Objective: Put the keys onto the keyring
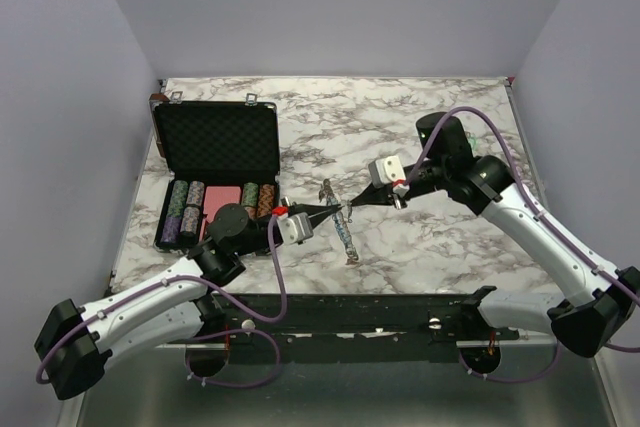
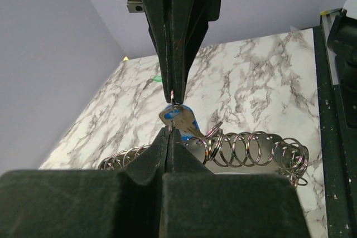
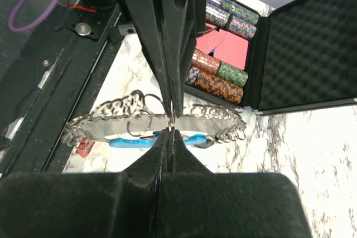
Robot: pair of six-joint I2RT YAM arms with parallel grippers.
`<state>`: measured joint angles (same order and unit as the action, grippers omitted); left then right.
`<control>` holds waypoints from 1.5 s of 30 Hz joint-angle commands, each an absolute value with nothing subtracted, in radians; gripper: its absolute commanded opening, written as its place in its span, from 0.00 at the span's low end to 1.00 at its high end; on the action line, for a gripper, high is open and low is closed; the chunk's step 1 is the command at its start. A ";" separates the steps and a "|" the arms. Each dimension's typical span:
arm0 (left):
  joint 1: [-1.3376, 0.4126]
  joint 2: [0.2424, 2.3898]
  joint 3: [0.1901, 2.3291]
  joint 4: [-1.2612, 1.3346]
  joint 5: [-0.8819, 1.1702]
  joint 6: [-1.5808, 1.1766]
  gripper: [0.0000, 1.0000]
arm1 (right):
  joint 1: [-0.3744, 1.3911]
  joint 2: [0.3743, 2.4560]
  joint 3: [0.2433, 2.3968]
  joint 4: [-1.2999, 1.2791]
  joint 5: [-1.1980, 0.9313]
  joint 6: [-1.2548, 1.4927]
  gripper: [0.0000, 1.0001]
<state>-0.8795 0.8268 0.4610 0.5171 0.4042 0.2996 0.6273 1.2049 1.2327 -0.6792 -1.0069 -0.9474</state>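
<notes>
My left gripper (image 1: 334,211) and right gripper (image 1: 349,208) meet tip to tip over the middle of the table. Both are shut on a small thin ring (image 2: 172,100) stretched between them. A silver-brass key (image 2: 181,121) hangs from that ring, just past the left gripper (image 2: 170,130). The right gripper (image 3: 172,132) pinches the ring's other side. Below them the keyring (image 1: 345,232) lies flat, a grey strap lined with wire rings (image 2: 254,149) and a light-blue section (image 3: 131,142). A red key (image 3: 83,146) lies at the strap's end. A small green speck (image 2: 158,78), perhaps the green key, lies farther off.
An open black foam-lined case (image 1: 215,142) sits at the back left, holding rows of striped poker chips (image 1: 185,209) and a red card deck (image 3: 223,48). The black rail of the table's near edge (image 1: 380,307) runs in front of the grippers.
</notes>
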 commanded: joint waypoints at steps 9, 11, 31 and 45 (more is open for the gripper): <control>-0.871 0.773 0.430 0.738 0.365 0.006 0.00 | 0.632 1.146 1.192 -0.508 -0.979 -0.716 0.00; -0.862 0.772 0.417 0.779 0.353 -0.069 0.00 | 0.632 1.134 1.193 -0.503 -0.976 -0.698 0.00; -0.795 0.804 0.374 0.974 0.457 -0.253 0.00 | 0.630 1.108 1.114 -0.281 -0.994 -0.483 0.00; -0.796 0.819 0.377 0.977 0.465 -0.258 0.00 | 0.630 1.108 1.092 -0.252 -1.051 -0.451 0.00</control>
<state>-0.7994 0.8219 0.3744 0.9043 0.4423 -0.2489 0.6273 1.1053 1.1057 -0.2775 -1.0061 -0.4698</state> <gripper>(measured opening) 0.009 0.006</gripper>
